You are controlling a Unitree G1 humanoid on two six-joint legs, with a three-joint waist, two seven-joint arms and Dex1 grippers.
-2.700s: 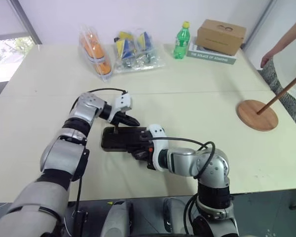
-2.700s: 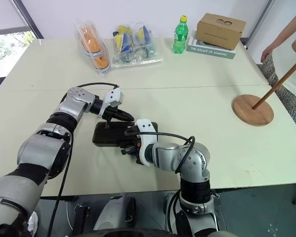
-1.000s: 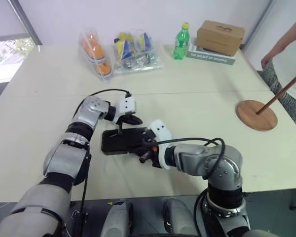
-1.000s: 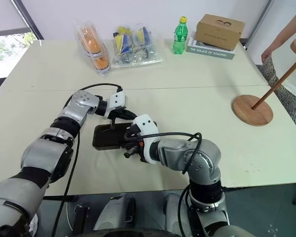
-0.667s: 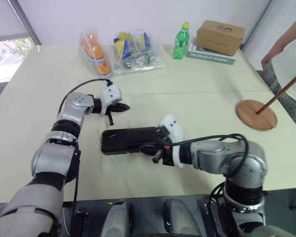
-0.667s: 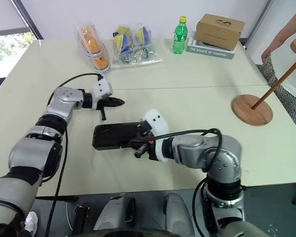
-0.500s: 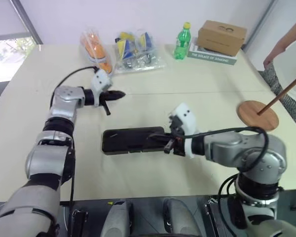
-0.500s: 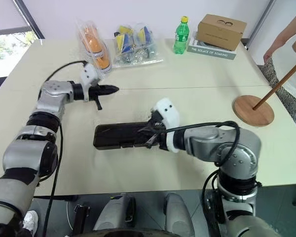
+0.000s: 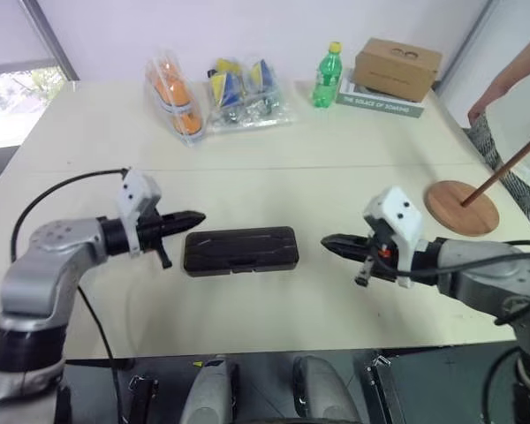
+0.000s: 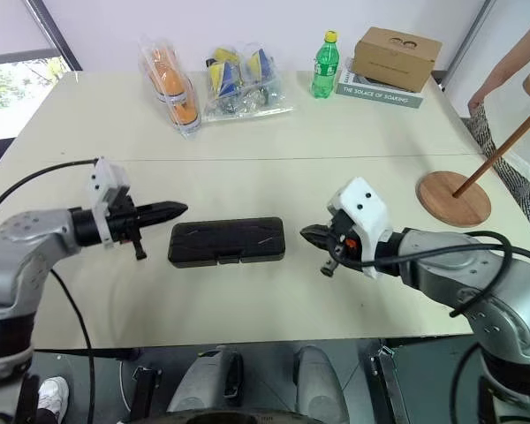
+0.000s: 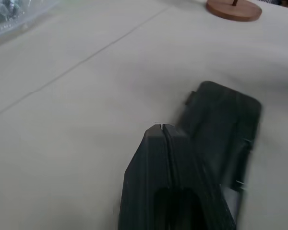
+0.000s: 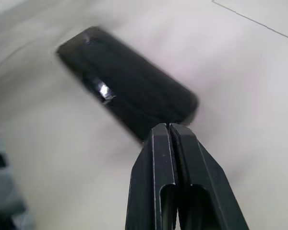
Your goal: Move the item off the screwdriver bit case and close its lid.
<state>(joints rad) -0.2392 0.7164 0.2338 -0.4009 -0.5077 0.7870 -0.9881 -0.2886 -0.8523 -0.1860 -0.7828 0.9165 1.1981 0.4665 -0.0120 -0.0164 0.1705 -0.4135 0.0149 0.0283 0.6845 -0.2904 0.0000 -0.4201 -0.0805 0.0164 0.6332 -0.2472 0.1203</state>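
Our screwdriver bit case (image 9: 239,251) lies shut, so we keep the left gripper (image 9: 193,217) and right gripper (image 9: 331,244) pinched together, empty, off it.

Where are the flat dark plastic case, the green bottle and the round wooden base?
Flat dark plastic case (image 9: 240,251), left eye view, middle of lid.
Green bottle (image 9: 328,75), left eye view, body.
Round wooden base (image 10: 453,198), right eye view, disc surface.

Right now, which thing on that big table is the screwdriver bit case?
Look at the near half of the cream table, between the robot's two arms. The screwdriver bit case lies flat there with its lid shut: a dark, long rectangular box with rounded corners, the only black thing on the tabletop.
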